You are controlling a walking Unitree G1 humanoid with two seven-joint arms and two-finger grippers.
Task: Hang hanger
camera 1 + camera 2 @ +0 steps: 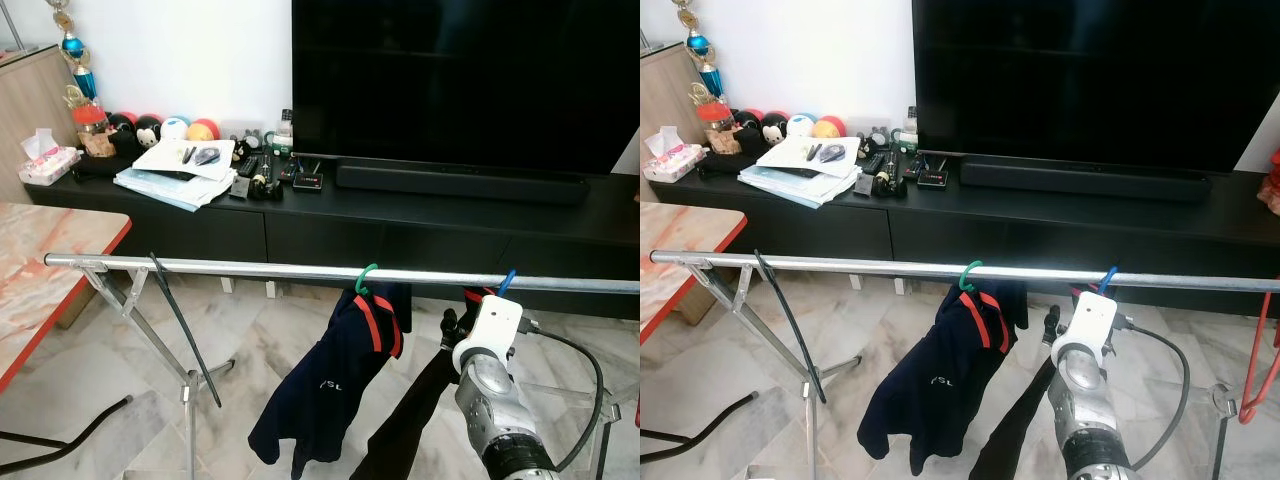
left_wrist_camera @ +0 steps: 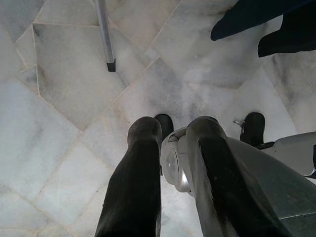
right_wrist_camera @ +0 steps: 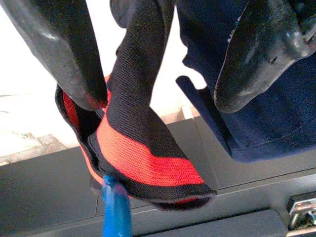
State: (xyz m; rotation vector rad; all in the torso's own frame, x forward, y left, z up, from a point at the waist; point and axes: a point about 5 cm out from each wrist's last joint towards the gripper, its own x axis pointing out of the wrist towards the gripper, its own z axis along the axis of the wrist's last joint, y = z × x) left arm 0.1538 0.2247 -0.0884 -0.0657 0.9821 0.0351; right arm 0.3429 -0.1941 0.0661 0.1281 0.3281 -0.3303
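A silver clothes rail (image 1: 250, 268) runs across in front of me. A green hanger hook (image 1: 366, 278) on it carries a navy garment with red trim (image 1: 330, 390). To its right a blue hanger hook (image 1: 508, 280) sits over the rail with a black garment (image 1: 410, 420) hanging under it. My right gripper (image 3: 160, 94) is raised just below the rail at that hanger, open, its fingers (image 3: 74, 54) on either side of the black and red collar (image 3: 143, 158). My left gripper (image 2: 175, 133) hangs low over the floor, shut on nothing.
A thin black hanger (image 1: 185, 330) hangs near the rail's left end and a red one (image 1: 1260, 350) at the far right. Behind the rail stand a black low cabinet (image 1: 450, 215) and a large TV (image 1: 460, 80). A red-edged marble table (image 1: 40, 270) is at left.
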